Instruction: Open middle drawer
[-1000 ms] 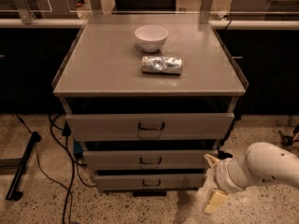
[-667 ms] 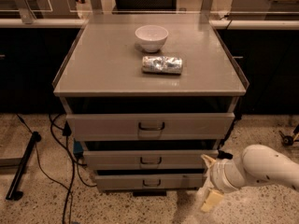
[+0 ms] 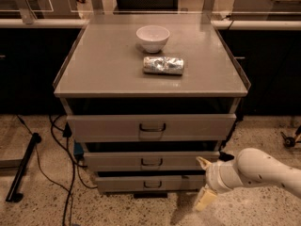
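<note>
The grey cabinet has three drawer fronts stacked one above another. The middle drawer (image 3: pixel 117 161) is a low wide grey front with a small dark bar handle (image 3: pixel 151 162) at its centre. It looks shut, about flush with the drawer below. My gripper (image 3: pixel 204 181) is at the lower right, in front of the right ends of the middle and bottom drawers. Its two cream fingers (image 3: pixel 206 199) are spread apart, one above the other, and hold nothing. It is well to the right of the handle and does not touch it.
The tall top drawer (image 3: pixel 108 127) sits above, the bottom drawer (image 3: pixel 117 184) below. A white bowl (image 3: pixel 153 37) and a silver foil packet (image 3: pixel 163 65) lie on the cabinet top (image 3: pixel 94 65). Black cables (image 3: pixel 66 173) and a dark bar (image 3: pixel 21 171) lie on the floor at left.
My arm and gripper have moved slightly left, closer to the right end of the drawers. The drawers have not moved.
</note>
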Robot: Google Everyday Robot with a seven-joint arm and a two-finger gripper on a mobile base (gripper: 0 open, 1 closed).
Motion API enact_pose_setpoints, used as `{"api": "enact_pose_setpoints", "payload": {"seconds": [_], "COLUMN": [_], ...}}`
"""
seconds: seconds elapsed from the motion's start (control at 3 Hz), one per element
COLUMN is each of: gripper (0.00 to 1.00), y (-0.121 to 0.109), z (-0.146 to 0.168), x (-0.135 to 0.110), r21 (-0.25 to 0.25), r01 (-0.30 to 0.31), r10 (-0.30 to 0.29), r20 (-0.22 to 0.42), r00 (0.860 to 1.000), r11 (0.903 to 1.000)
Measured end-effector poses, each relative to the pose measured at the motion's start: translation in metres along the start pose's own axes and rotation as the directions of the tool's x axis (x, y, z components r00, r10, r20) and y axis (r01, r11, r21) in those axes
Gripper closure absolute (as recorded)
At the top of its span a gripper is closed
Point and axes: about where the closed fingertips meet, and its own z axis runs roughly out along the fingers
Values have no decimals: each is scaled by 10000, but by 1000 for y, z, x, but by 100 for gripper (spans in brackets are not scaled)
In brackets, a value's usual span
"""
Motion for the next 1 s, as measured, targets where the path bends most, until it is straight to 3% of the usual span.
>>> {"api": "enact_pose_setpoints", "payload": {"seconds": [1.0], "gripper": [0], "y": [-22], "z": [41], "x": [-3], "r21": [13], "r01": [319], "r10": [-318], "r20": [1162], "r00": [9927], "r11": [9995]}}
